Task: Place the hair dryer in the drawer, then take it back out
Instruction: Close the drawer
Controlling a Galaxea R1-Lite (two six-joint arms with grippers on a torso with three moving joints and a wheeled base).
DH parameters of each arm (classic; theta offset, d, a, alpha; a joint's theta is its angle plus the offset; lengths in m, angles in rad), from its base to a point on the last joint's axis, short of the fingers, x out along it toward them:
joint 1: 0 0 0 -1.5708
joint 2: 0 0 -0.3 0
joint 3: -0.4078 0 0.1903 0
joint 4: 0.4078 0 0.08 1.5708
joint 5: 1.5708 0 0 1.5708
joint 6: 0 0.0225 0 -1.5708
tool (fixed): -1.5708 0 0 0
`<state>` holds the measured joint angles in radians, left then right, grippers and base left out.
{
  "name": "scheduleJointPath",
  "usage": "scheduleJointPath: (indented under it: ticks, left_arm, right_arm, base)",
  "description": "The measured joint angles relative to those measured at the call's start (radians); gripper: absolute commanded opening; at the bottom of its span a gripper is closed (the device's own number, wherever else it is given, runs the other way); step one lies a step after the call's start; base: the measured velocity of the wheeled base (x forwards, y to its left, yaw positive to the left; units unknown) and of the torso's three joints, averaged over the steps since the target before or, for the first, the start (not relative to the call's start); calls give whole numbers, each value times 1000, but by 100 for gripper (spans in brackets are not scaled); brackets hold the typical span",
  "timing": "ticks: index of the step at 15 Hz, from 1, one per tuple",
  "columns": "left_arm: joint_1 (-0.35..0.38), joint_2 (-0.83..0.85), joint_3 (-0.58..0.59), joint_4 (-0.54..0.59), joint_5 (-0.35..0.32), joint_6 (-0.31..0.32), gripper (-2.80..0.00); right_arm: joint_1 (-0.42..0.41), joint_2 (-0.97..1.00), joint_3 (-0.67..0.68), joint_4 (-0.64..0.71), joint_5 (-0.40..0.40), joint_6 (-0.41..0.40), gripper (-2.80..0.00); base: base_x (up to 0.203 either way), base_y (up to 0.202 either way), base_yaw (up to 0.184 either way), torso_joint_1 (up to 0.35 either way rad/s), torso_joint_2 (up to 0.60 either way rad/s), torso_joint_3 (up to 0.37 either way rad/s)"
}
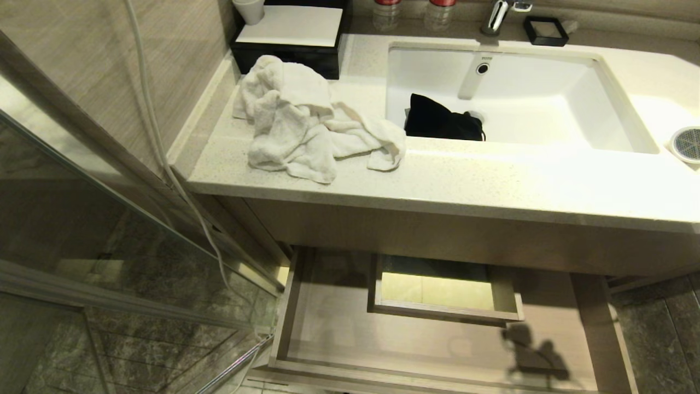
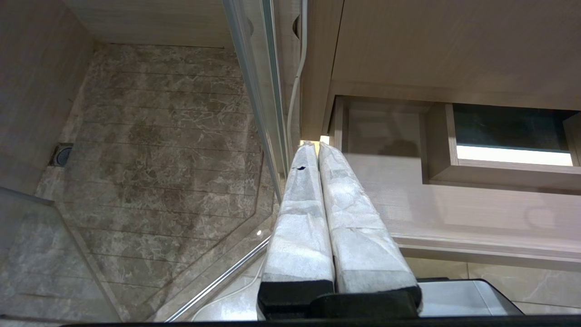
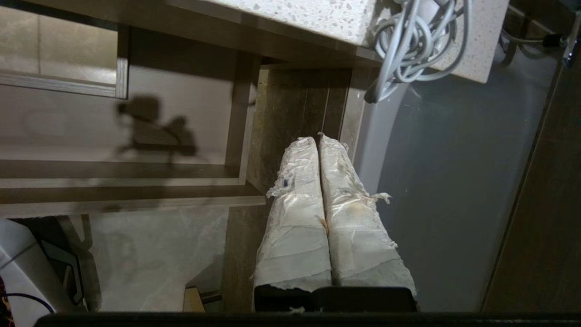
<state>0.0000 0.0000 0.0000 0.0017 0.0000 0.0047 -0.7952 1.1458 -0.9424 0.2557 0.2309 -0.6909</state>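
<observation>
The hair dryer (image 1: 686,144) sits on the counter (image 1: 437,186), at its far right end, just right of the sink (image 1: 547,87). In the head view only its round grey grille shows, at the edge of the picture. The drawer (image 1: 339,334) is pulled out under the counter. It is made of light wood and has a boxed hole (image 1: 443,290) in the middle. A dark shadow lies on the drawer floor near the right side. A white towel (image 1: 306,126) is crumpled on the left part of the counter. A black cloth (image 1: 443,121) lies in the sink. A black box (image 1: 290,38) with a white top stands behind the towel. No arm shows in this view.

In the left wrist view, the left gripper (image 2: 317,145) hangs low by the left corner of the drawer (image 2: 454,204). Its two white wrapped fingers (image 2: 299,218) are pressed together and hold nothing. The glass shower door (image 2: 254,91) and the stone floor (image 2: 150,159) are beside it.

In the right wrist view, the right gripper (image 3: 317,141) is low, just right of the drawer (image 3: 113,181). Its wrapped fingers (image 3: 295,218) are pressed tight together with nothing between them. The dryer's bundled cord (image 3: 408,41) hangs off the edge of the counter (image 3: 317,18), apart from the gripper.
</observation>
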Motion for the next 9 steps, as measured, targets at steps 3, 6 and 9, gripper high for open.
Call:
scheduleJointPath:
  ticks: [3,6,9]
  left_arm:
    - [0,0,0,0,0,0,-280]
    - [0,0,0,0,0,0,-280]
    - [0,0,0,0,0,0,-280]
  right_arm:
    - [26,-20,14,9,-5,7,-280]
    - [32,-38,34,9,-3,18,-280]
    - [34,-54,50,11,-3,18,-280]
  base:
    - [0,0,0,-39,11,-37]
    - [0,0,0,-242,32,-208]
    - [0,0,0,-284,12,-263]
